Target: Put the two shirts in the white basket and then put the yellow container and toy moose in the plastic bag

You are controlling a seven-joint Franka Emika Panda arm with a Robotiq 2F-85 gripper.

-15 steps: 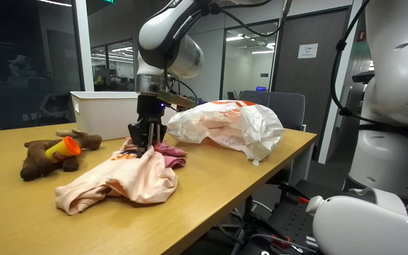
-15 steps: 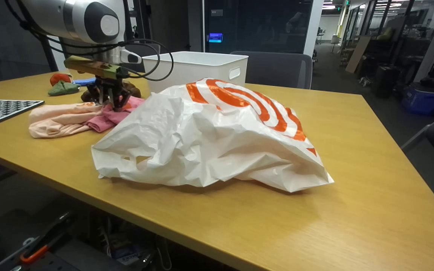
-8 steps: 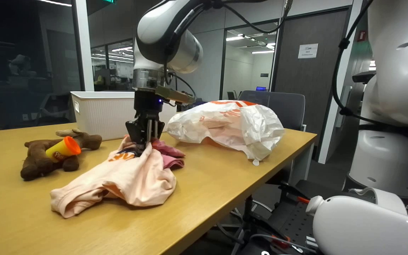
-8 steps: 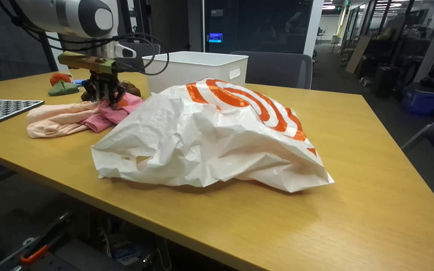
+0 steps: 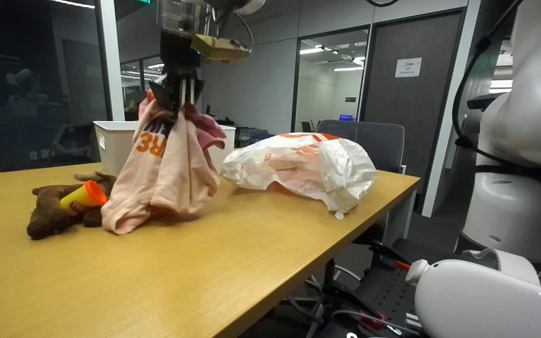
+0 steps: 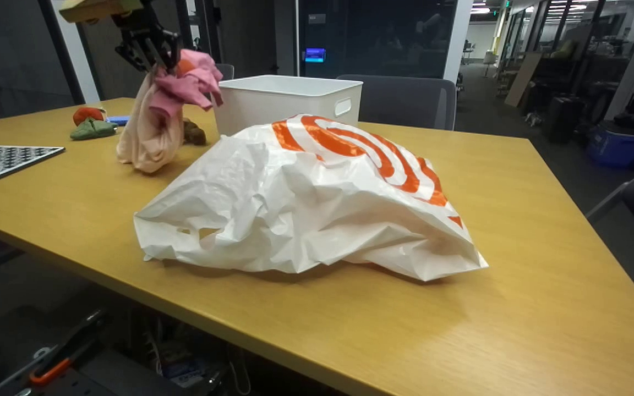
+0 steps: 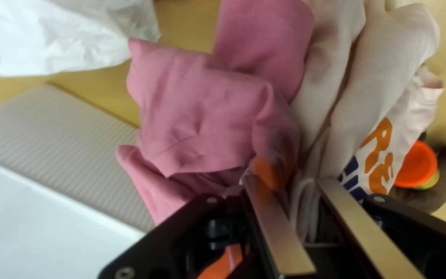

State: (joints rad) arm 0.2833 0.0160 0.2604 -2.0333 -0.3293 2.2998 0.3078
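Hand (image 7: 288, 182) pinching peach cloth shirt (image 5: 176, 188) with orange and navy lettering plus pink cloth shirt (image 7: 207, 116), both hanging outside white ribbed plastic basket (image 6: 284, 113); can't tell if peach hem touches yellow wooden surface (image 5: 181, 286). Yellow cylindrical container (image 5: 77, 202) with orange lid sits tilted against brown plush toy moose (image 5: 49, 204), white plastic bag (image 6: 317, 220) with orange print lies crumpled on surface.
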